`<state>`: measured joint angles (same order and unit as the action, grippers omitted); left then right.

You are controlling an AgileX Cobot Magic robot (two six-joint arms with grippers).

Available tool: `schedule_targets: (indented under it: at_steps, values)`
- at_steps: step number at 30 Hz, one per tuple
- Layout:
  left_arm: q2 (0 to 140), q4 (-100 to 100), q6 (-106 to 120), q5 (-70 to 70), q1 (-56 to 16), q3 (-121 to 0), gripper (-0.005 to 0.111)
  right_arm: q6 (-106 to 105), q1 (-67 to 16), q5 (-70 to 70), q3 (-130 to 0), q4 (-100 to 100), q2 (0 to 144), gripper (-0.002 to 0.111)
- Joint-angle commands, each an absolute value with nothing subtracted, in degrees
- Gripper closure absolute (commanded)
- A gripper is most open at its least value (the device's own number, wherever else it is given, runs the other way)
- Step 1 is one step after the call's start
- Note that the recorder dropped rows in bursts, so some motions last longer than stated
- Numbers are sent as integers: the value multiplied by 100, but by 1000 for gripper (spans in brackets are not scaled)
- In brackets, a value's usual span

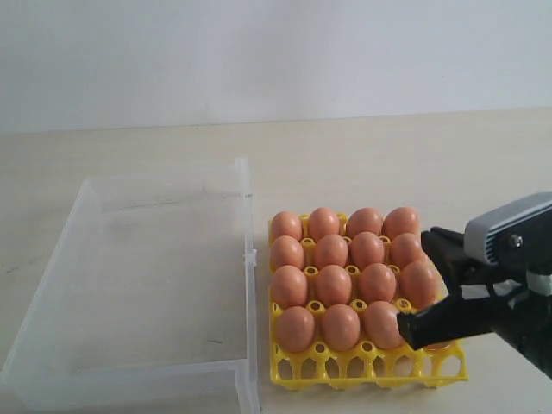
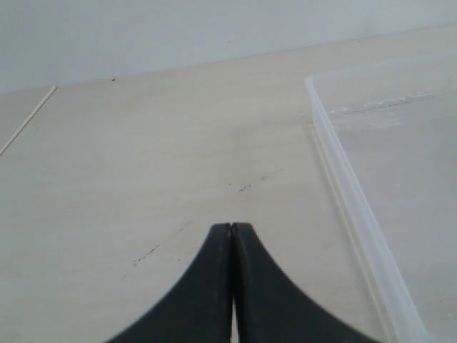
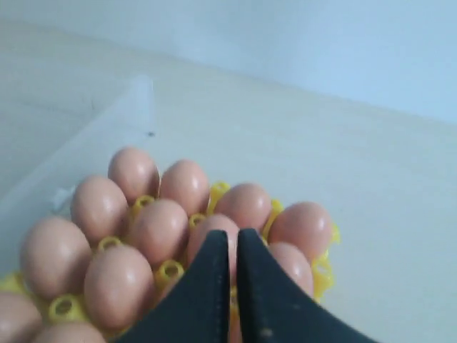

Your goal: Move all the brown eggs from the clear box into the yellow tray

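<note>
Several brown eggs fill the cups of the yellow tray, which sits right of the clear box. No egg shows inside the box. My right gripper hovers over the tray's right side, above the eggs. Its jaws are nearly touching with nothing between them. In the exterior view one of its black fingers covers most of the rightmost egg in the nearest row. My left gripper is shut and empty over bare table beside the box wall; it does not show in the exterior view.
The light wooden table runs back to a white wall. The box's right wall stands close against the tray's left edge. The right arm's grey wrist hangs over the table right of the tray.
</note>
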<state>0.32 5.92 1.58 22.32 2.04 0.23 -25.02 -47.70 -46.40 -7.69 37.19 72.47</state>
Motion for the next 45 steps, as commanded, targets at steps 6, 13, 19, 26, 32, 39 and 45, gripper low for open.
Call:
schedule_targets:
  at_steps: [6, 13, 19, 26, 32, 39, 45]
  values:
    - [0, 578, 133, 2179, 171, 0, 107, -2808, -4758, -4339, -1708, 2324, 6768, 108]
    - [0, 578, 133, 2179, 171, 0, 107, -1995, -4758, -4069, -1879, 1747, 6697, 108]
    - [0, 578, 133, 2179, 171, 0, 107, -639, -4746, -3586, -1243, 1787, 5965, 108]
    - [0, 578, 133, 2179, 171, 0, 107, -423, -4142, -3273, -443, 1516, 4898, 108]
    - [0, 578, 133, 2179, 171, 0, 107, -322, -2831, -1607, -445, 75, 3047, 108]
    - [0, 578, 133, 2179, 171, 0, 107, -322, -1611, -1002, -440, -103, 1099, 108]
    - [0, 578, 133, 2179, 171, 0, 107, -322, -1166, -972, 0, 0, 356, 108]
